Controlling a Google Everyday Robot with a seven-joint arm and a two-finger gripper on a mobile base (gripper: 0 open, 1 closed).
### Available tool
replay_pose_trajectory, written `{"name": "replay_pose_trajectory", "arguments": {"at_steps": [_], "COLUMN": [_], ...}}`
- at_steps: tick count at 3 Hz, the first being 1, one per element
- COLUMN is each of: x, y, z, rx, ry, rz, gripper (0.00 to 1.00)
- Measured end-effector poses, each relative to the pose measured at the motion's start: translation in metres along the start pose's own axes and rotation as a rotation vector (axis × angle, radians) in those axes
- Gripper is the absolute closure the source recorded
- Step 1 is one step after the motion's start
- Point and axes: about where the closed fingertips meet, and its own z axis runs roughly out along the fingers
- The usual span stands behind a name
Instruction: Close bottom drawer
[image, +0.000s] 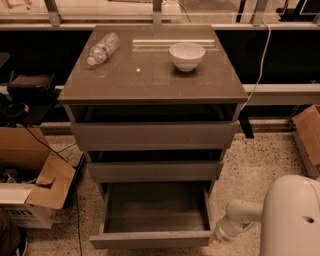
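Note:
The bottom drawer (150, 239) of the grey-brown cabinet stands pulled far out, its shallow box showing empty. Its flat front is at the lower edge of the camera view. The two drawers above it, middle (154, 171) and top (154, 135), are only slightly out. My white arm comes in from the lower right. My gripper (218, 242) is low at the right end of the bottom drawer's front, close to its corner.
A white bowl (187, 55) and a lying plastic bottle (102, 48) are on the cabinet top. An open cardboard box (30, 187) stands on the floor at left, another box (307, 132) at right. A cable (260, 70) hangs at the right.

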Motion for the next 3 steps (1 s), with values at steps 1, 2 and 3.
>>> {"name": "replay_pose_trajectory", "arguments": {"at_steps": [1,2,3], "x": [-0.005,-0.006,-0.014], "y": [-0.016,-0.016,-0.027], "z": [0.031,0.031,0.031], "rx": [-0.034,-0.034,-0.016], "ry": [-0.017,-0.017,-0.047], "rz": [0.009,0.009,0.012], "gripper": [1.00,1.00,1.00]}}
